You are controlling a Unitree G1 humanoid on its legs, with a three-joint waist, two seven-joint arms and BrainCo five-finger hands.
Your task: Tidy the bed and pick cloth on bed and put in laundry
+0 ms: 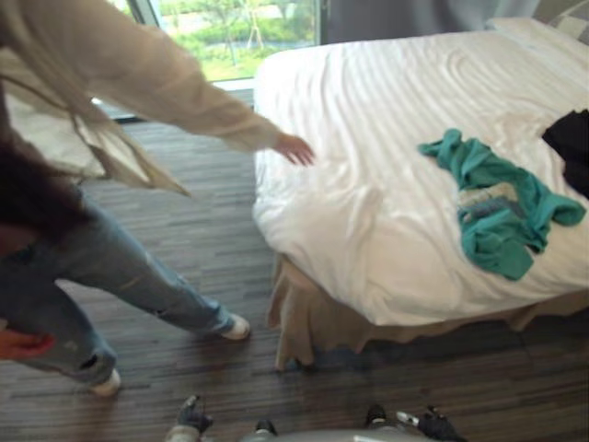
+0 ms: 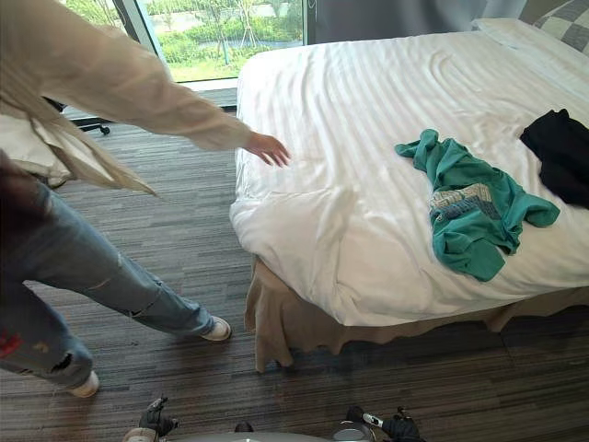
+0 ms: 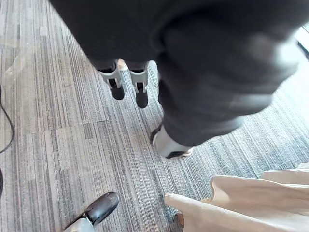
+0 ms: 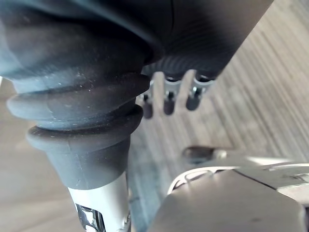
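A crumpled teal cloth (image 1: 497, 207) lies on the white bed (image 1: 368, 110), near its front right side. A black cloth (image 2: 557, 152) sits further right, at the view's edge. Both of my hands hang low in front of the bed, far from the cloths. My left hand (image 1: 189, 419) shows at the bottom left and my right hand (image 1: 433, 425) at the bottom right. In the left wrist view the left hand (image 3: 116, 82) has relaxed fingers over the carpet and holds nothing. The right hand (image 4: 166, 94) also hangs with loose, empty fingers.
A person (image 1: 92, 74) in a beige top and jeans stands at the left, one hand (image 1: 296, 149) reaching onto the bed's near corner. A tan bed skirt (image 1: 313, 322) hangs below the sheet. Striped carpet (image 1: 202, 230) lies between us. A window (image 1: 239, 28) is behind.
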